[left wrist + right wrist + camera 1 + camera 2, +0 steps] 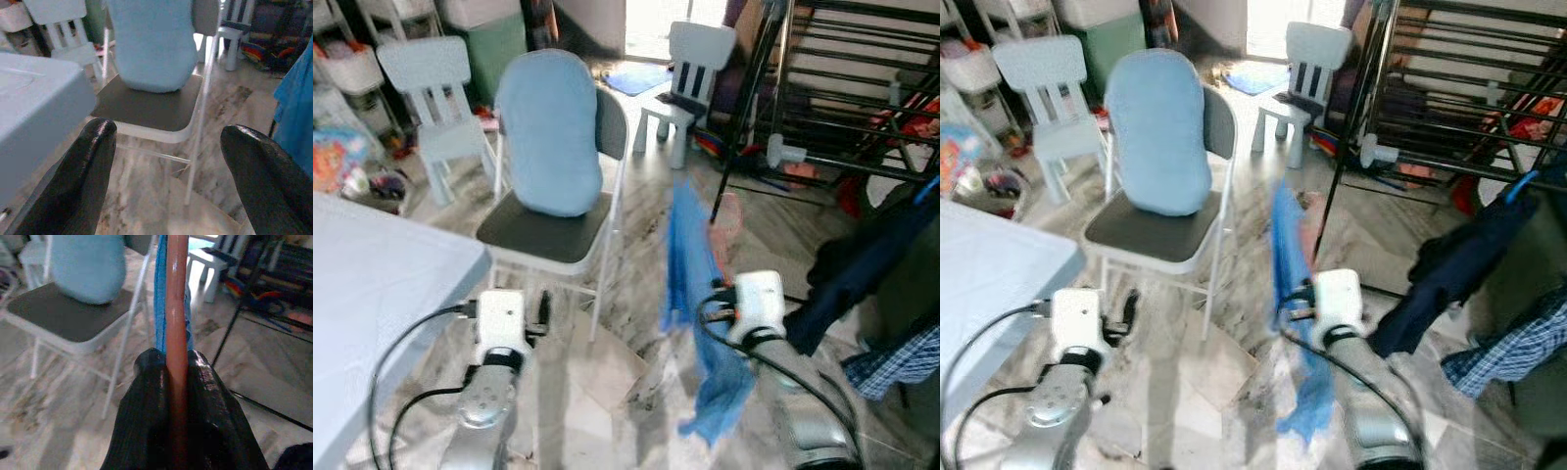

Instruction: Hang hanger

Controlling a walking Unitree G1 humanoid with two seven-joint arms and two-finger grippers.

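A marble-patterned tile floor [636, 264] spreads across a cluttered room, where a black metal drying rack [847, 93] stands at the robot's right with dark blue clothing [862, 259] and a plaid garment [896, 362] draped at its near end. At the robot's left, the corner of a pale blue counter [372, 284] juts into the scene. Straight ahead is a white-framed folding chair [553, 230] with a dark seat, a light blue cushion [548, 132] propped upright against its backrest; two small white children's chairs [435, 103] stand farther back, one on the left and one beside the rack. The robot's right pincer [177, 377] is clamped tight on the salmon-pink hanger [176, 298], whose bar runs straight up between the two black fingers [146, 401] in the right wrist view. A bright blue cloth [690, 294] hangs from the hanger, raised in front of the right arm between the folding chair and the rack, short of the rack's rails; the cloth is motion-blurred in the head views. The left pincer [168, 142] is held low near the counter's corner, its fingers [90, 161] spread wide apart with nothing between them, pointing toward the folding chair's seat. Black cables [396, 362] loop along both silver forearms.
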